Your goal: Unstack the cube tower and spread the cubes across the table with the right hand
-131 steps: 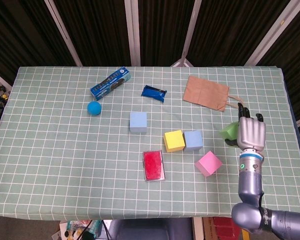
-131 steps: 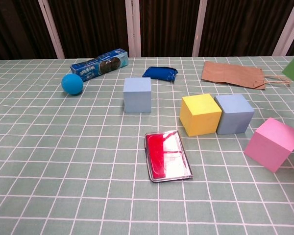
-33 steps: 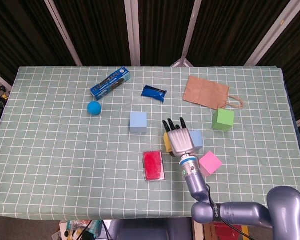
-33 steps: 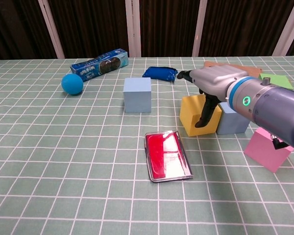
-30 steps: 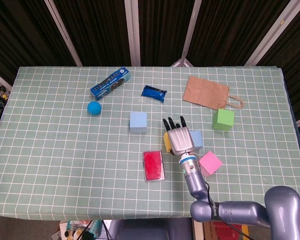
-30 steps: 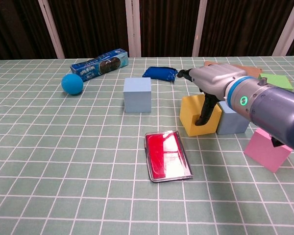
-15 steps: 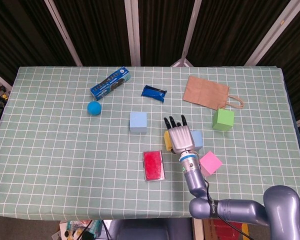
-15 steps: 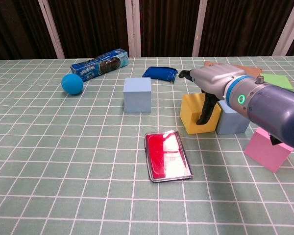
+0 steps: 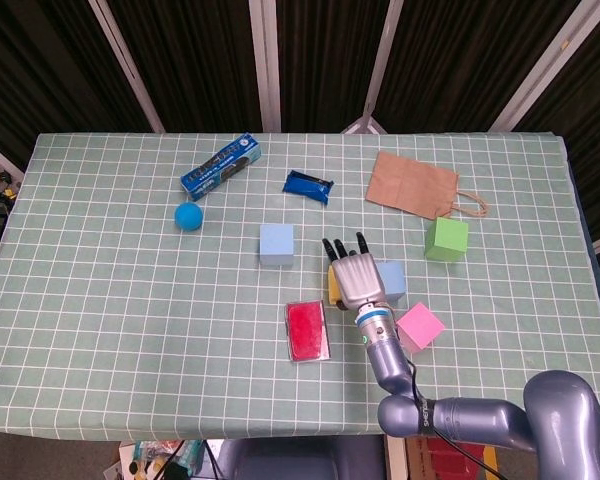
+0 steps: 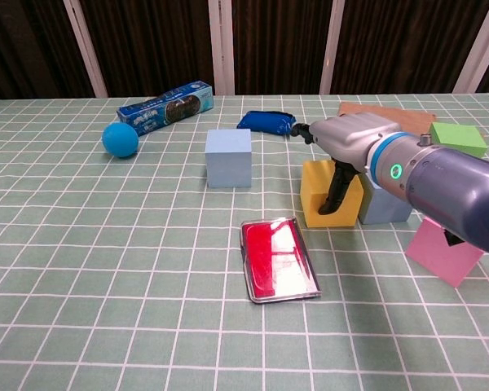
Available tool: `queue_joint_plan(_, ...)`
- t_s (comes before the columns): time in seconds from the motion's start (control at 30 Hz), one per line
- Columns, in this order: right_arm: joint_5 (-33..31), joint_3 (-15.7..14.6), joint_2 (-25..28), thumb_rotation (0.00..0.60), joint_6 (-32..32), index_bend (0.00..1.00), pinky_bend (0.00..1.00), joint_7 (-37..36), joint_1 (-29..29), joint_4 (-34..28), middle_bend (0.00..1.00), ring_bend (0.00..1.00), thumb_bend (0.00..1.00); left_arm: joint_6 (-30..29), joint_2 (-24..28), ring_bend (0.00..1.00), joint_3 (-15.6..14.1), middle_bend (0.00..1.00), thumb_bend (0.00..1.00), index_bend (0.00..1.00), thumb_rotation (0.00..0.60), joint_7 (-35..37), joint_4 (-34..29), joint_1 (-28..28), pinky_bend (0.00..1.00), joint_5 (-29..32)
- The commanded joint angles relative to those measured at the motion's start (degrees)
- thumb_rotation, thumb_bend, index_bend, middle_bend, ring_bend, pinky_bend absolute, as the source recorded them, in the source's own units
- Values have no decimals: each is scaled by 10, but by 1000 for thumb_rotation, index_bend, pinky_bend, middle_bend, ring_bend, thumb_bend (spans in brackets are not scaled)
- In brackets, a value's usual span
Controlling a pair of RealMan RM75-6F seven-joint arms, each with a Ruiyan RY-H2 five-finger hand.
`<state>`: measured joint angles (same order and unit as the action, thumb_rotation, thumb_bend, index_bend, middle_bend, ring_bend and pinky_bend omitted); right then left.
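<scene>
Right robot hand (image 10: 342, 151) over the yellow cube (image 10: 319, 199), thumb down its front face, fingers (image 9: 340, 250) stretched flat across the top. Hard to tell if gripped or only touched. Blue-gray cube (image 10: 379, 204) touching the yellow one. Pink cube (image 10: 440, 248) near, green cube (image 10: 456, 137) farther back, light blue cube (image 10: 228, 156) well apart on the surface (image 10: 106, 285).

So the head cam sits up high and looks steeply down, catching the whole checked table (image 9: 100, 330) edge to edge plus the dark curtains behind. The chest cam is way lower and closer, looking across the tabletop toward those curtains. Both catch the middle stretch: the blue ball (image 9: 187, 216) (image 10: 120, 140), red tray (image 9: 308, 329) (image 10: 278, 260) and paper bag (image 9: 412, 185) (image 10: 386, 109).
</scene>
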<state>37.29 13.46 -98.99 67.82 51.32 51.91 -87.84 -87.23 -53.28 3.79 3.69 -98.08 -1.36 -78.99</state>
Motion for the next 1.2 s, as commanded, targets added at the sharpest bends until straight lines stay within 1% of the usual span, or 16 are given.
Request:
queue_joint_plan(0.03,2,2,5,600,3,3,58,-5,-3,-7,167,530,176,0,1,0,1,0,322,98,600,2,0,0,9,1)
queue_joint_plan(0.17,17,12,21,600,13,6,60,-20,-8,-40,170,531,176,2,0,0,0,0,322,98,600,0,-1,1,9,1)
queue_joint_plan(0.33,24,26,47,600,22,8,60,-39,-15,-102,170,531,176,1,1,0,-2,0,322,98,600,0,-3,0,9,-3)
queue_joint_plan(0.47,20,23,68,600,31,8,59,-39,-23,-158,170,531,175,-1,4,0,-1,0,322,98,600,10,-3,-2,9,-2)
queue_joint_plan(0.63,23,7,90,600,43,8,60,-43,-36,-214,170,531,175,3,8,0,-2,0,322,98,600,19,-2,-2,9,-1)
queue_joint_plan(0.87,26,-11,92,600,39,8,61,-52,-41,-225,170,531,174,-5,12,0,-3,0,322,98,600,28,-4,-7,9,-5)
queue_joint_plan(1.1,48,-34,83,600,32,8,60,-67,-46,-229,170,531,174,-8,14,0,1,0,322,98,600,35,-5,-10,9,4)
queue_joint_plan(1.2,62,-41,75,600,41,8,61,-65,-48,-228,170,531,174,-10,17,0,3,0,322,98,600,42,-5,-11,9,9)
